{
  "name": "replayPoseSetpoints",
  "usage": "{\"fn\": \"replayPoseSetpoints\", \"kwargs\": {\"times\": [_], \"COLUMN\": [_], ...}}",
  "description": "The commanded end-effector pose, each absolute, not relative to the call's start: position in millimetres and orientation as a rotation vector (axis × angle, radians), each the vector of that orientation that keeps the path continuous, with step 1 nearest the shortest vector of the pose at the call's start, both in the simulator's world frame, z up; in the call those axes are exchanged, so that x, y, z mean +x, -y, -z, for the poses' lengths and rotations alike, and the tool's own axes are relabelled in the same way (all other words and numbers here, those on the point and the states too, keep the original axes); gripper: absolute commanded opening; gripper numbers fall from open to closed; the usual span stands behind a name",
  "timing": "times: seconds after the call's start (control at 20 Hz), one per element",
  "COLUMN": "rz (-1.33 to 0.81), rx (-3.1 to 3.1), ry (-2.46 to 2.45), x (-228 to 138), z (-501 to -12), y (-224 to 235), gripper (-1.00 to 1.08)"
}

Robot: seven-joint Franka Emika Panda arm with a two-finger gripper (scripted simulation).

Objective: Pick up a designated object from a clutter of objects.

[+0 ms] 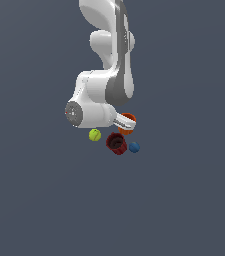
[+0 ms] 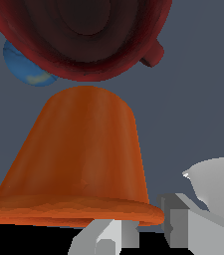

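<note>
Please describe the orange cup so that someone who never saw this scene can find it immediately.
Find the white robot arm and follow it down to its gripper. The orange cup sits right at that gripper. Unlike the dark red cup beside it, it is bright orange, and the two balls nearby are round.
</note>
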State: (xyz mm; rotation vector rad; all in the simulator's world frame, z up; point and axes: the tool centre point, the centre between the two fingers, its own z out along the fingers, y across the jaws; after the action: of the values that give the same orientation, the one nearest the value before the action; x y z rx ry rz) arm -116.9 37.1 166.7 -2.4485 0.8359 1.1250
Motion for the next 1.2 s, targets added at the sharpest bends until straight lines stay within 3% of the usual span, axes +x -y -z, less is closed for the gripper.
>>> {"fn": "replayPoseSetpoints", "kwargs": {"times": [0.0,0.55,1.15], "rz": [-1.124,-1.125,-1.126], "rx": [-2.449,-2.449,-2.449], "ry": [-0.838,-0.840,-0.835], "x": [-112.6,-91.6,-72.4], "z": [-187.2,-270.3,-333.7], "y": [-13.9,81.0,153.4], "gripper": [-1.00,-1.00,-1.00]}}
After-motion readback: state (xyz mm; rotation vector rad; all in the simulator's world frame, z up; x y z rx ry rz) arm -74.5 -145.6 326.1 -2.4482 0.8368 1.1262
